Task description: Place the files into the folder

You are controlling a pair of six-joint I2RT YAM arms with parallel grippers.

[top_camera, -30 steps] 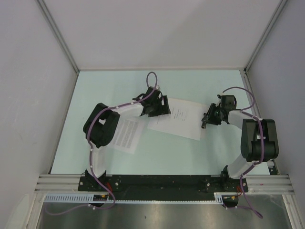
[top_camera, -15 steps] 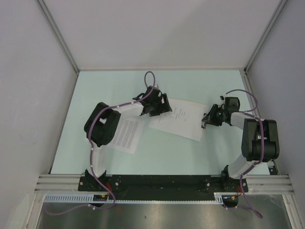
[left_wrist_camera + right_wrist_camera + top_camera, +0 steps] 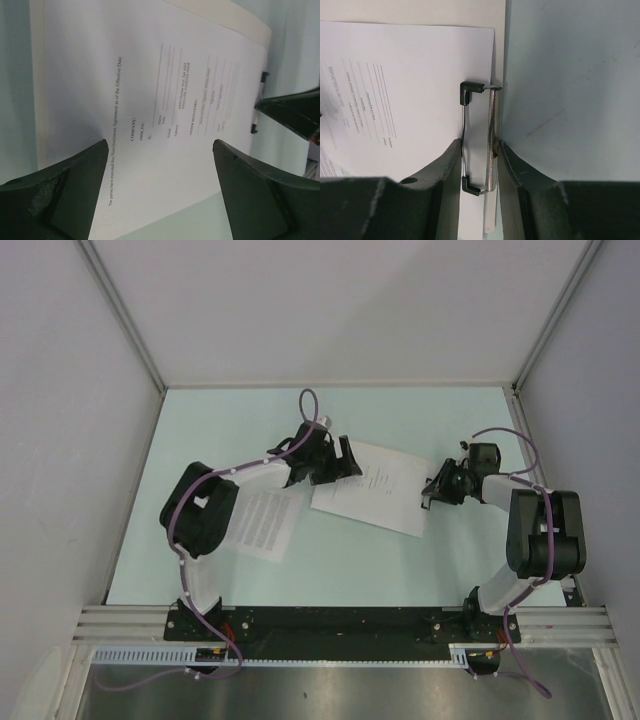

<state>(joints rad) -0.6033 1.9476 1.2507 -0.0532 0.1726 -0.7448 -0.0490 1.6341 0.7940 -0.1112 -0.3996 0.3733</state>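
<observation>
Right gripper (image 3: pixel 480 145) clamps the wire clip (image 3: pixel 491 120) on the folder (image 3: pixel 252 32), left gripper (image 3: pixel 160 145) spread wide over the signature sheet (image 3: pixel 125 75) lying there; I'd slide it square under the clip.

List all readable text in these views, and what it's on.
Sparse sheet: "The parties have executed this Non-Disclosure Agreement as of the Effective Date"
Same sheet: "COMPANY:"
Same sheet: "OTHER SIGNATORY:"
Its smaller lines: blurred.
Dense sheet: too small to read.

The left arm (image 3: pixel 200 580) and right arm (image 3: pixel 500 588) were white with black joints, each with a purple cable (image 3: pixel 306 405); fingers (image 3: pixel 55 200) were black wedges.
</observation>
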